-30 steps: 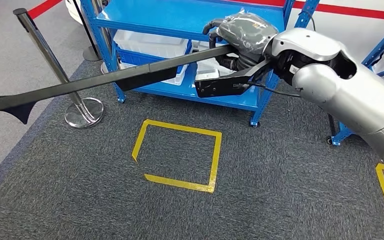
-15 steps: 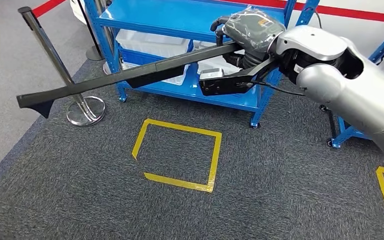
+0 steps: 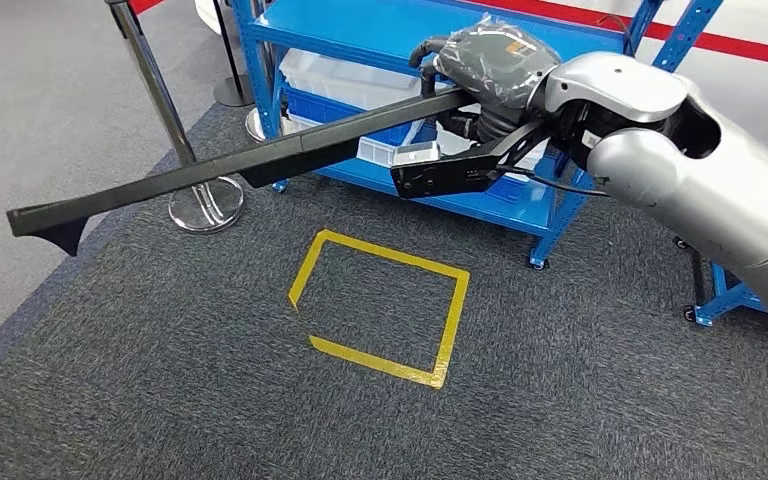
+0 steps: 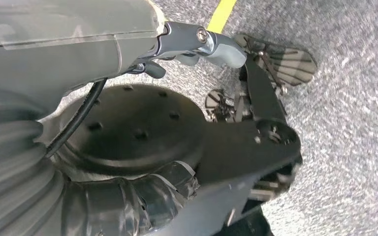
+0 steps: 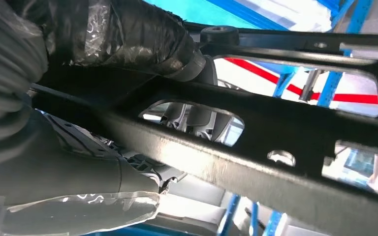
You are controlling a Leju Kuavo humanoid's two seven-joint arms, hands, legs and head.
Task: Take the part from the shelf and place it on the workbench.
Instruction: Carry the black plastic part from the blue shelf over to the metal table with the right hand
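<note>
My right hand (image 3: 488, 62), wrapped in clear plastic, grips one end of the part (image 3: 260, 160), a long black bar. The bar reaches out to the left over the carpet and ends in a pointed fin (image 3: 45, 222). It hangs in the air in front of the blue shelf (image 3: 380, 30). In the right wrist view the dark fingers (image 5: 108, 34) curl over the bar's slotted black frame (image 5: 275, 162). The left wrist view has my left hand (image 4: 138, 196) low over the grey carpet; how its fingers lie is unclear.
White bins (image 3: 345, 75) sit on the shelf's lower level. A chrome stanchion (image 3: 158, 95) with a round base (image 3: 205, 203) stands at the shelf's left corner. A yellow tape square (image 3: 380, 310) marks the carpet in front. Another blue rack (image 3: 730, 290) stands at the right.
The whole picture has shifted, so the camera has moved; shelf, stanchion and tape square now sit further right. My right hand still holds the bar at the same end.
</note>
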